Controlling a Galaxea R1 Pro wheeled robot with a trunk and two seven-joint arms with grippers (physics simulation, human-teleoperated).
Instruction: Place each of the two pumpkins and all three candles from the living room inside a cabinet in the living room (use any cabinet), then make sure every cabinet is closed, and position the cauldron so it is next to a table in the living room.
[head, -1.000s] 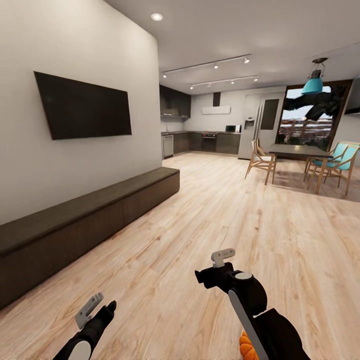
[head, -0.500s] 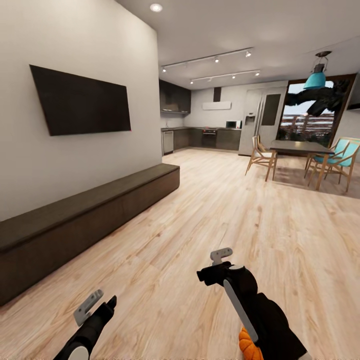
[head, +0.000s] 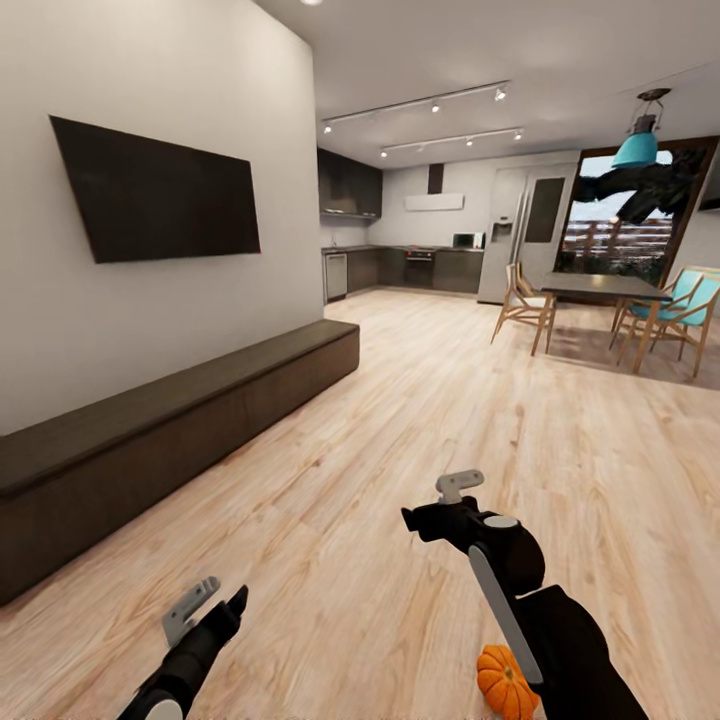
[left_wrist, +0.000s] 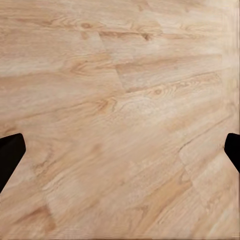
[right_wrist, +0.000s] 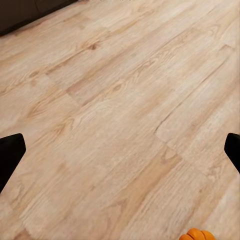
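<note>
A small orange ribbed pumpkin (head: 500, 680) lies on the wood floor, partly behind my right forearm; its top also shows at the edge of the right wrist view (right_wrist: 196, 235). The long low dark-brown cabinet (head: 180, 425) runs along the left wall with all visible fronts shut. My right gripper (head: 440, 503) hangs open over bare floor, ahead of the pumpkin, its dark fingertips (right_wrist: 10, 152) far apart. Open as well, the left gripper (head: 212, 606) hovers low over floorboards and holds nothing, its fingertips (left_wrist: 10, 150) spread wide. Candles and cauldron are out of view.
A black TV (head: 160, 195) hangs on the white wall above the cabinet. Far ahead is a kitchen (head: 420, 265). A dining table with wooden and teal chairs (head: 600, 310) stands at the back right. Open wood floor (head: 450, 400) stretches between.
The whole view has shifted a little, so the camera has moved. The pumpkin shows more fully beside my right forearm. Both grippers stay open and empty.
</note>
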